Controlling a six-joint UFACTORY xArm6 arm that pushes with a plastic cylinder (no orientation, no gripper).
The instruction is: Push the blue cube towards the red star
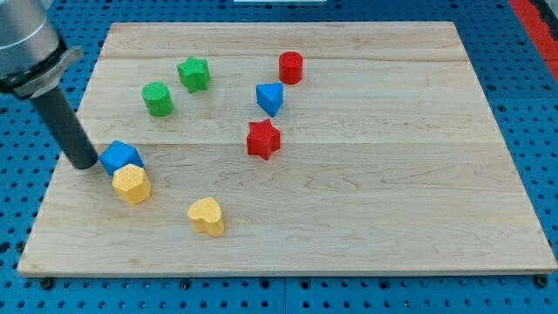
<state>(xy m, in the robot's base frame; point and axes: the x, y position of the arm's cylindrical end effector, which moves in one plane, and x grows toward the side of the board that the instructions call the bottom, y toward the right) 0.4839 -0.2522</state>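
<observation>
- blue cube (pixel 120 157) sits well to the view's left of red star (pixel 263 139), a bit lower, on wooden worktop (pixel 392 174)
- my tip (pixel 85 164) touching blue cube's left side
- no jaws on this rig, just rod, so no open/closed state
- yellow hexagon block (pixel 132 184) right below blue cube, touching or nearly
- yellow heart (pixel 207 215) lower right of cube
- green cylinder (pixel 158 98), green star (pixel 193 73) above cube
- blue triangular block (pixel 270 98), red cylinder (pixel 290 67) above red star

One raised oblique view, whole board (pixel 366 218) framed
</observation>
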